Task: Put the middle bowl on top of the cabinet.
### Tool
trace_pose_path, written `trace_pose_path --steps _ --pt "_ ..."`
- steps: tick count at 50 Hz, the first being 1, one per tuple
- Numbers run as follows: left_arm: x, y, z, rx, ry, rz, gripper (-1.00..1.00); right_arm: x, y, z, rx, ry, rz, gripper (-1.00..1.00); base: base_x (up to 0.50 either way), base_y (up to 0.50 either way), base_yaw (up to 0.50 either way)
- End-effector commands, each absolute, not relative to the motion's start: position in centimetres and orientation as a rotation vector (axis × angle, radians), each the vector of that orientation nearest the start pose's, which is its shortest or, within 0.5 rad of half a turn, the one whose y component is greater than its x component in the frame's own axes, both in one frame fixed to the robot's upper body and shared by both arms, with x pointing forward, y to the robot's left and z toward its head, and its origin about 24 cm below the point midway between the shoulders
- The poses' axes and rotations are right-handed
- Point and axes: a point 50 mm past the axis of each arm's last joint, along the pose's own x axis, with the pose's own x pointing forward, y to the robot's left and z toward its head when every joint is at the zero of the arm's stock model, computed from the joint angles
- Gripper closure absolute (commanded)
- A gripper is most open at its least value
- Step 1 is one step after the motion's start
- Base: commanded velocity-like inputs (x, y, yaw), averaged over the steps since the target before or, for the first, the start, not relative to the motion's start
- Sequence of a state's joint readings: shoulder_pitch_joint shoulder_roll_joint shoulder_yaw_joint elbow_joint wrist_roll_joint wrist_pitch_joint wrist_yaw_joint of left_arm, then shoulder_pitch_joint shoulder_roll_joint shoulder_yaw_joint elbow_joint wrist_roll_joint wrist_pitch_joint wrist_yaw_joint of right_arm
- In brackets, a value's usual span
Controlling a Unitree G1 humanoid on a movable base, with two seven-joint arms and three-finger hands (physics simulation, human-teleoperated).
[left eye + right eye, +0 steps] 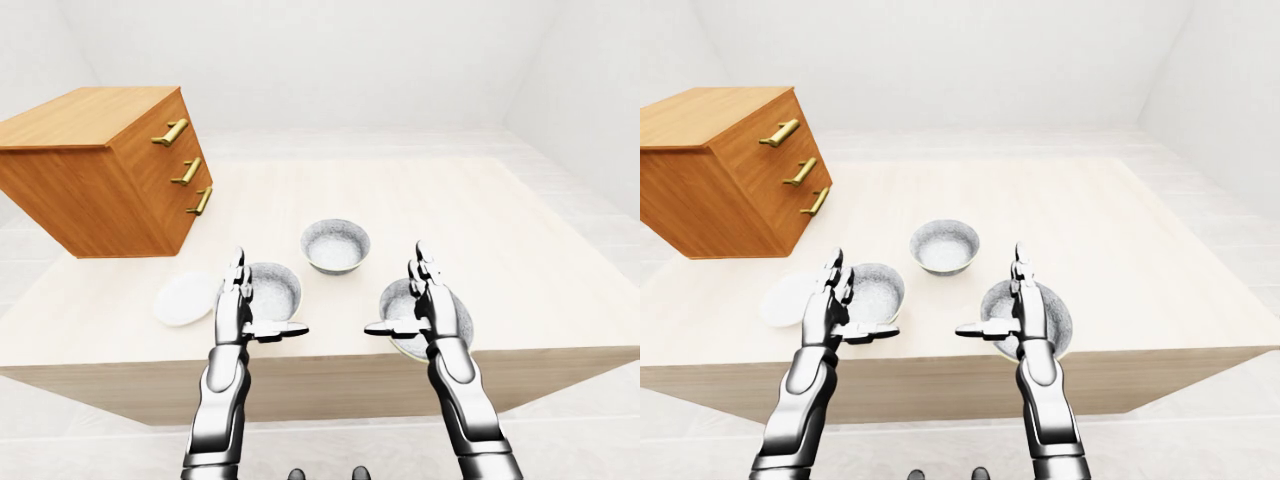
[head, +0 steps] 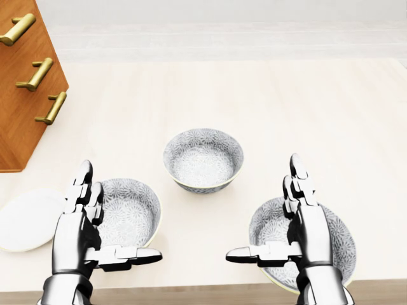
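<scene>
- Middle bowl [image 2: 203, 159]: stands upright and empty on the table [image 2: 305, 114], farther off than the other two and between them, touching neither. No hand touches it.
- Left bowl [image 2: 130, 216] and right bowl [image 2: 343, 244]: same pattern, near edge, each partly behind a hand.
- Left hand [image 2: 79, 232] and right hand [image 2: 308, 232]: both raised over the near edge, fingers straight and spread from the thumbs, which point inward. Neither holds anything.
- Material: round, deep wall, grey-white speckled print, pale rim. It looks like glazed ceramic. Judged stiff, moderately light, smooth enough to slip and liable to chip if dropped.
- Hold: judged best at the rim, thumb inside and fingers outside the wall, or cupped by both hands on opposite sides.
- Cabinet [image 1: 100, 170]: orange-brown wood, three brass handles, flat bare top, far left.
- White plate [image 2: 28, 219]: flat and matte, near left, beside the left bowl.
</scene>
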State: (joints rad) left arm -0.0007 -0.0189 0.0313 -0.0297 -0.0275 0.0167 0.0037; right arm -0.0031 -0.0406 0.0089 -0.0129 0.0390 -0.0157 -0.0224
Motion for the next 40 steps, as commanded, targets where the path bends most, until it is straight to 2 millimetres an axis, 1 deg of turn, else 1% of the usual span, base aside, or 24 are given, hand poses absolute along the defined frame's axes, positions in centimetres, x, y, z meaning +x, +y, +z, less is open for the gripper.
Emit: trace_pose_path --steps 1,6,7,11,15,19,23,26,29,40 --pt "25.6 16.7 4.4 -0.007 -0.014 0.032 -1.00 25.2 -16.6 4.8 -0.004 -0.029 -0.023 -1.00 0.00 0.00 0.00" --pt "25.7 16.9 4.2 0.006 -0.010 0.047 -1.00 24.8 -16.6 4.9 -0.020 -0.067 -0.043 -1.00 0.00 0.00 0.00" --pt "25.6 16.8 4.1 0.000 -0.003 0.039 -1.00 24.3 -16.5 5.0 -0.018 -0.080 -0.042 -1.00 0.00 0.00 0.00" --pt "25.4 16.7 4.0 0.000 0.002 0.023 -1.00 24.1 -16.4 4.9 -0.038 -0.086 -0.051 -1.00 0.00 0.00 0.00" --pt "25.0 16.9 4.5 -0.004 -0.014 0.025 -1.00 24.1 -16.4 4.5 -0.077 -0.069 -0.072 -1.00 0.00 0.00 0.00" --pt "24.8 17.0 4.6 0.000 -0.026 0.034 -1.00 24.2 -16.6 4.9 -0.060 -0.085 -0.081 -1.00 0.00 0.10 0.00" --pt "25.0 16.9 3.7 0.021 -0.025 0.040 -1.00 24.6 -16.8 4.5 -0.064 -0.065 -0.088 -1.00 0.00 0.50 0.00" --pt "25.1 17.1 3.8 0.012 -0.020 0.038 -1.00 24.8 -16.9 4.2 -0.067 -0.055 -0.089 -1.00 0.00 0.50 0.00" --pt "24.7 17.1 4.4 0.003 -0.028 0.029 -1.00 24.7 -16.9 4.4 -0.063 -0.061 -0.083 -1.00 0.00 0.50 0.00" --pt "24.8 17.2 4.3 0.000 -0.034 0.033 -1.00 24.8 -17.1 4.0 -0.061 -0.044 -0.087 -1.00 0.00 0.50 0.00"
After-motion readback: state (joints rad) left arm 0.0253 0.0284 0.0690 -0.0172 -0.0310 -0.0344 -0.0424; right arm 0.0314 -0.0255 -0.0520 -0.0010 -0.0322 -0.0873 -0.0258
